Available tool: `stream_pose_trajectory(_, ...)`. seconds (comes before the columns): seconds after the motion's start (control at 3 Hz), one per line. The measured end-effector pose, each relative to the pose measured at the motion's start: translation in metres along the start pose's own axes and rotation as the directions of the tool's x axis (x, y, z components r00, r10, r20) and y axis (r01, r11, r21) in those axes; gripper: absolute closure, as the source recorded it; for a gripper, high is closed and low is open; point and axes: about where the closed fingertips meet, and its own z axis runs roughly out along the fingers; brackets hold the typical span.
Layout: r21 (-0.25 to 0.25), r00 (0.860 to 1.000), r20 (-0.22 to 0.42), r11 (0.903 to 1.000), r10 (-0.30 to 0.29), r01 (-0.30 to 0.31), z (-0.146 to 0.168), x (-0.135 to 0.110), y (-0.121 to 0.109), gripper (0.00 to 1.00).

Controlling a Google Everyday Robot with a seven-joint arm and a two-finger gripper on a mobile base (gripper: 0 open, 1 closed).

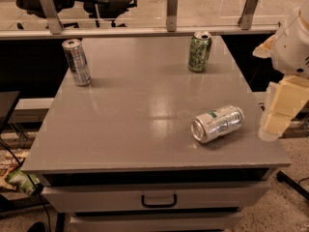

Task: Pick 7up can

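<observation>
The 7up can (217, 123), shiny silver with a green patch, lies on its side near the front right of the grey table (130, 120), its top facing front-left. My gripper (276, 121) hangs off the table's right edge, a little to the right of the can and not touching it. It holds nothing that I can see.
An all-green patterned can (200, 51) stands upright at the back right. A taller slim silver-and-dark can (77, 62) stands at the back left. A drawer with a handle (159, 200) is under the tabletop. A rail with metal posts (171, 9) runs behind the table.
</observation>
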Motion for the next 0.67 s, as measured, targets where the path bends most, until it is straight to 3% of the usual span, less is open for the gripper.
stream_pose_trajectory(0.67, -0.036, 0.988, 0.067, 0.9894, -0.138, 0.141, 0.049, -0.031, 0.01, 0.0)
